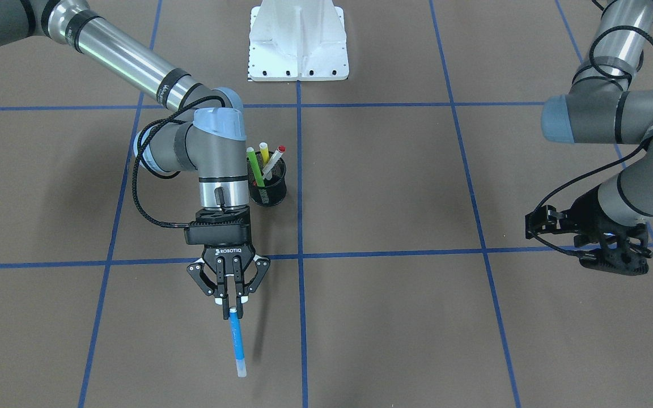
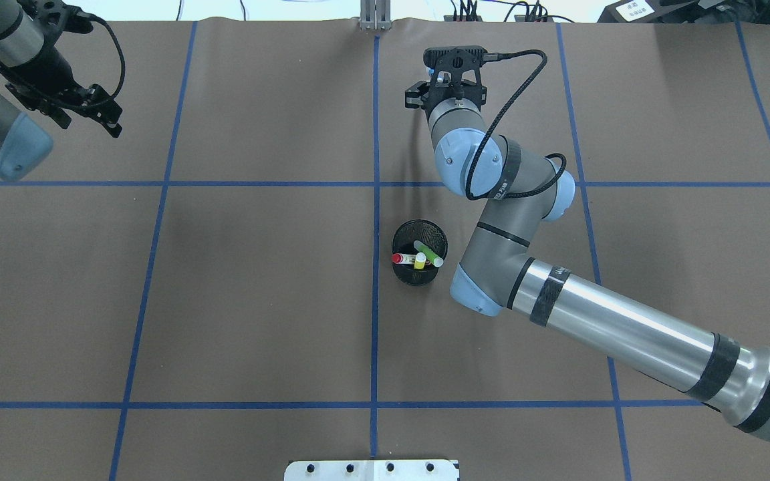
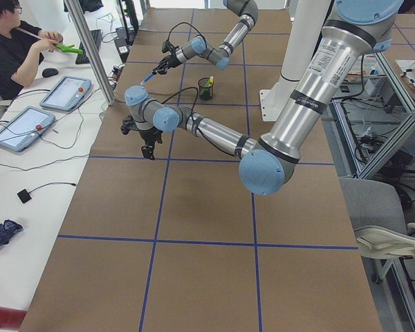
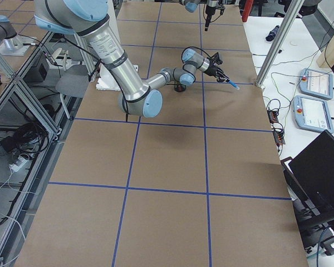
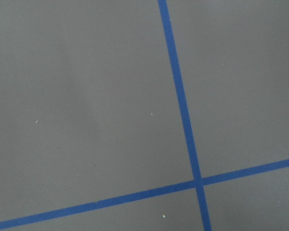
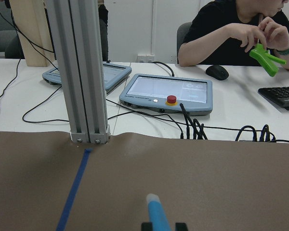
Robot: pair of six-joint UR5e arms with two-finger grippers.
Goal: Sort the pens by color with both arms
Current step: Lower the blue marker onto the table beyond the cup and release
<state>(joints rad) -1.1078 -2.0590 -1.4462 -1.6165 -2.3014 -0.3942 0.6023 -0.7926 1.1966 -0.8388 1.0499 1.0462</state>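
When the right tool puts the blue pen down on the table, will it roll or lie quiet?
The blue pen looks thin and round, so it would probably roll on the flat table. It juts out straight though the right tool grips only one end, so it seems stiff and light.

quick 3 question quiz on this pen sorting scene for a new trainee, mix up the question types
1. Multiple choice: what colour is the held pen in the right gripper? A green, B blue, C yellow.
2. True or false: the held pen's end rests inside the black mesh cup.
3. Fill in: beside the green pen and the yellow pen, the cup holds a third pen with a ____ cap.

Key: 1 B; 2 false, it is held well away from the cup; 3 red.
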